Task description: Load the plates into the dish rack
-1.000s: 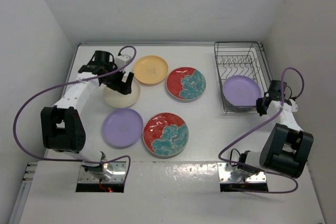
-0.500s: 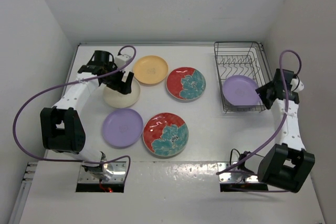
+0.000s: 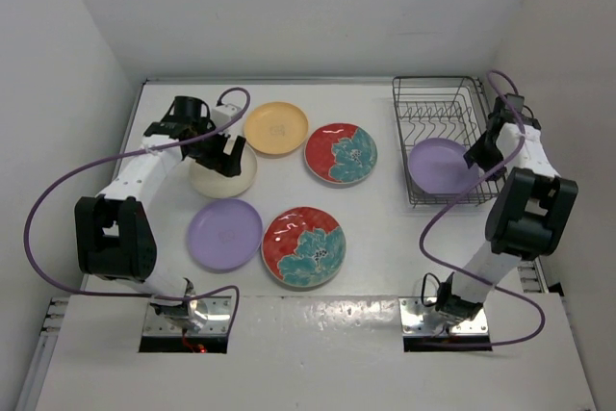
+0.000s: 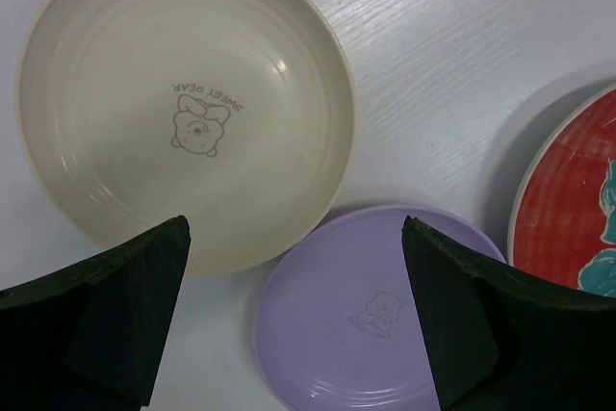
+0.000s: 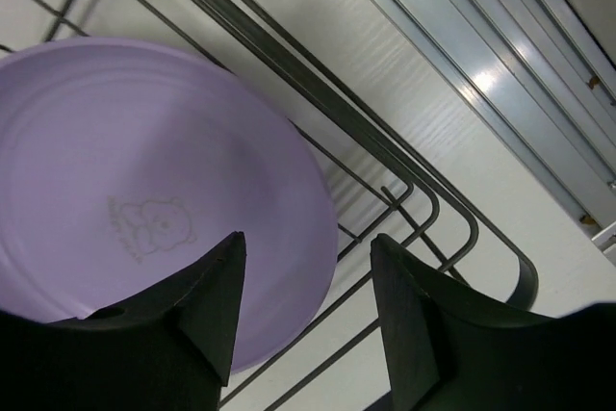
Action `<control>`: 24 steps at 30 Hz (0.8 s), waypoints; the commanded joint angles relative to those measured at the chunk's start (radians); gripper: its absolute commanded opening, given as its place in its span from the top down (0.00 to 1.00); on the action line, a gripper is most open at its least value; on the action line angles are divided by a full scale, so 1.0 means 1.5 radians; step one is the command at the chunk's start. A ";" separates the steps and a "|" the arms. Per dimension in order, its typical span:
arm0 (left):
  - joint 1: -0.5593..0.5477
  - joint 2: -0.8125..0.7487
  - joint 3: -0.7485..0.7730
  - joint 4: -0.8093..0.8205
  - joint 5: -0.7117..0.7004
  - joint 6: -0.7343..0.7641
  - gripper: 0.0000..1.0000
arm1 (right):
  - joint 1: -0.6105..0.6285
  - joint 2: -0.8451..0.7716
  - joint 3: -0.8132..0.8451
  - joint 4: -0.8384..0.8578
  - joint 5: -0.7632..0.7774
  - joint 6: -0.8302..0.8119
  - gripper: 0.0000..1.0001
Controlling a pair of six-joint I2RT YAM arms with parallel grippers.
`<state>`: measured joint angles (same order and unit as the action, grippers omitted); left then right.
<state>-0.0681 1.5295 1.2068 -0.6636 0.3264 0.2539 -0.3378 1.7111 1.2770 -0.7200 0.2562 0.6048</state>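
Note:
The dish rack [image 3: 438, 101] stands at the back right. One lilac plate [image 3: 439, 166] lies tilted in its near end, face up. My right gripper [image 3: 478, 153] is open at that plate's right edge, one finger over the plate [image 5: 144, 190], the other over the rack wires [image 5: 289, 74], holding nothing. My left gripper [image 3: 223, 153] is open and empty above the cream plate [image 3: 223, 178], which takes up the upper left of the left wrist view [image 4: 183, 103]. On the table lie the orange-yellow plate [image 3: 275, 128], two red floral plates [image 3: 341, 153] [image 3: 304, 246] and the second lilac plate [image 3: 224, 234].
White walls close in the table at the back and on both sides; the rack sits close to the right wall. Purple cables loop from both arms. A metal rail [image 5: 500, 74] runs along the table's right edge beside the rack.
My right arm has swung away from the near corner of the rack, up along its right side, and now reaches the lilac plate from the right. The left arm has barely moved.

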 commanded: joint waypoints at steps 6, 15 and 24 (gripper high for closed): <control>0.001 -0.015 0.002 0.009 0.012 0.005 0.04 | -0.001 0.078 0.032 -0.010 0.022 -0.007 0.46; 0.007 -0.002 0.015 0.009 0.012 0.005 0.04 | -0.001 0.111 0.020 0.021 -0.015 0.005 0.58; 0.008 -0.002 0.015 0.009 0.005 -0.002 0.04 | -0.005 0.096 -0.011 0.050 -0.002 -0.019 0.69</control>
<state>-0.0639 1.5299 1.2041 -0.6640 0.3256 0.2535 -0.3382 1.8767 1.2690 -0.6743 0.2501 0.5934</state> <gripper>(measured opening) 0.962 0.315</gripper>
